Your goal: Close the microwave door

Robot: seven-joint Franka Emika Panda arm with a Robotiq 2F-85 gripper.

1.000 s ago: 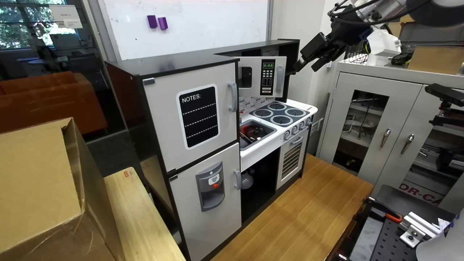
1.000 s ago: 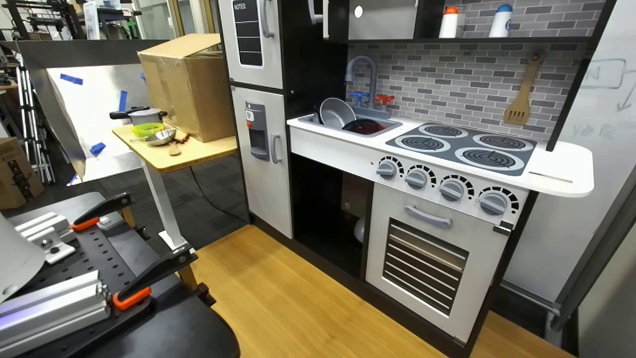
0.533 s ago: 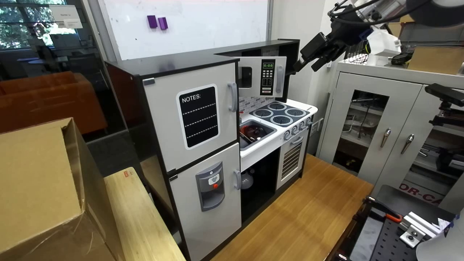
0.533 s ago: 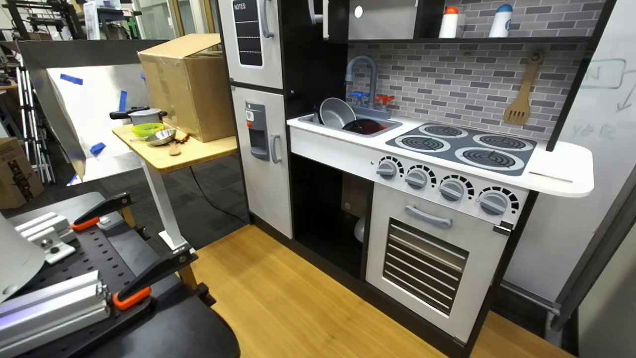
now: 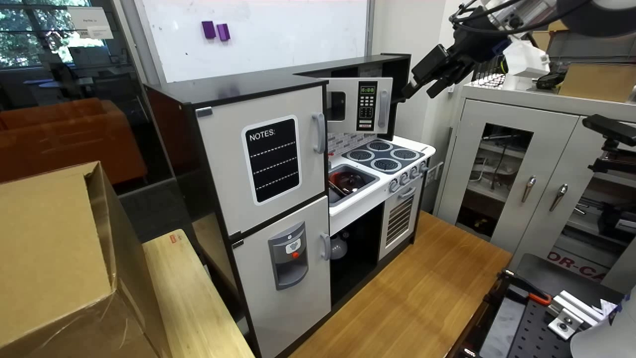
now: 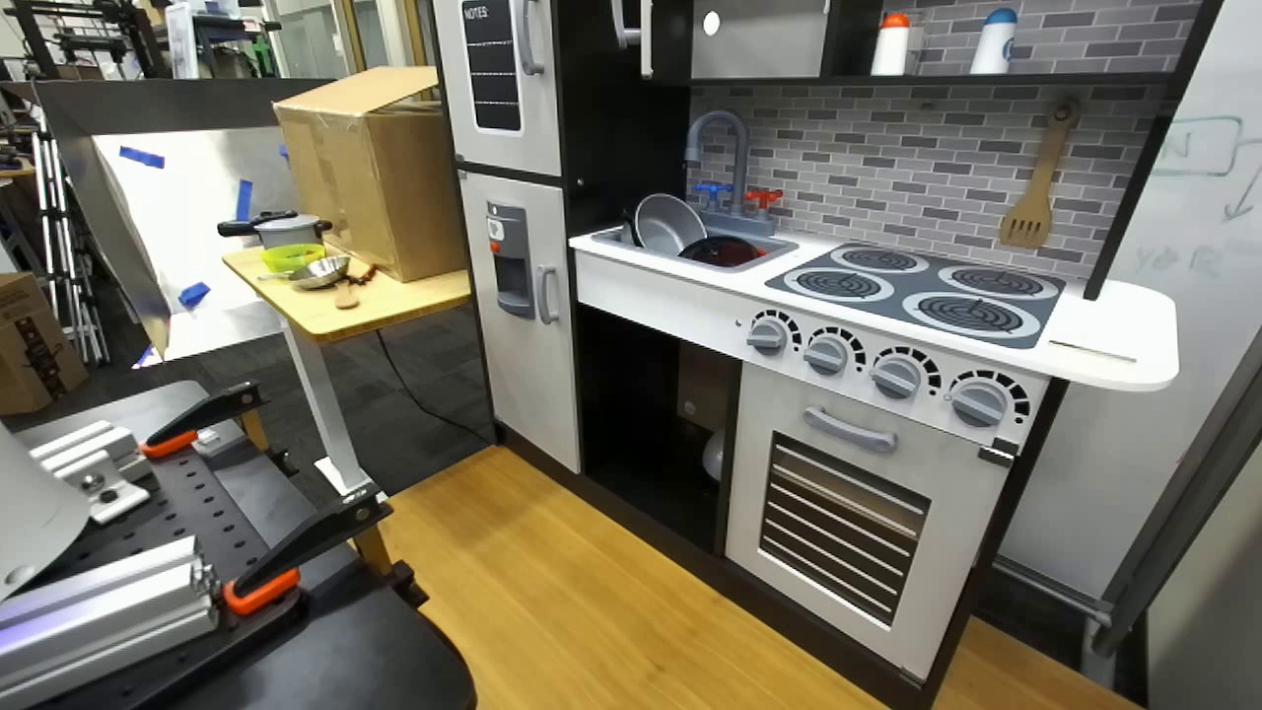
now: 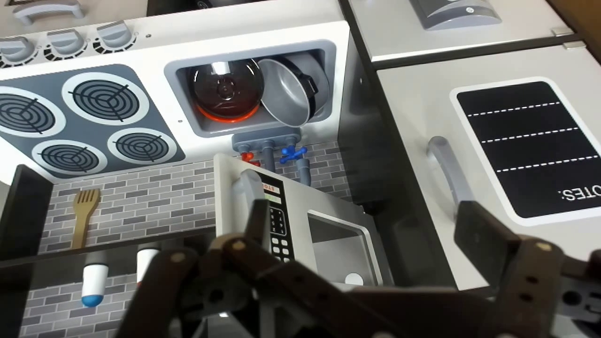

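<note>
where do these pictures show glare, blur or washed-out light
Wrist view: the dark gripper fingers look soft and out of focus, while the small rectangular white toy microwave door is fairly crisp; a white glare spot sits on the round glossy dark lid. In an exterior view: the flat white panel with blue tape strips looks washed out.

The microwave door [image 5: 351,106] is showing white, its keypad [image 5: 366,106] black with green digits [image 5: 367,90]; the end effector [image 7: 362,206] is looking black. The backsplash [image 6: 887,168] is wearing a grey brick pattern; white circles [image 7: 67,96] are ringing black burners [image 7: 105,100]; tap handles [image 6: 763,198] are appearing red and blue.
</note>
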